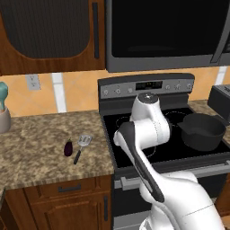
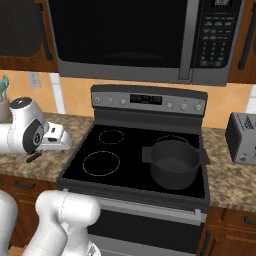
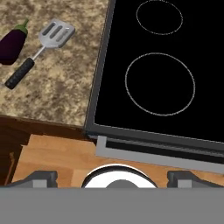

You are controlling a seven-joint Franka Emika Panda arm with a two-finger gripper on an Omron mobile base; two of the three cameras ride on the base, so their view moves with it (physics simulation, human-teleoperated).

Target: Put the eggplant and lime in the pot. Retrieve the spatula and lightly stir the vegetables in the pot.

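Note:
The dark purple eggplant [image 1: 68,148] [image 3: 13,43] lies on the granite counter left of the stove. Right beside it is the spatula [image 1: 81,146] [image 3: 41,50], silver slotted head away from me, black handle toward the counter's front edge. The dark pot [image 1: 202,132] [image 2: 172,162] stands on the front right burner, and I see nothing inside it. The lime is out of view. My gripper [image 3: 113,177] is open, with nothing between its widely spread fingertips. It hangs above the stove's front left corner, to the right of the spatula and well apart from it.
The black cooktop [image 3: 162,78] has two bare burner rings on its left half. A toaster [image 2: 242,137] sits on the counter right of the stove. A jar with a teal utensil [image 1: 3,112] stands far left. The microwave [image 2: 135,35] hangs overhead.

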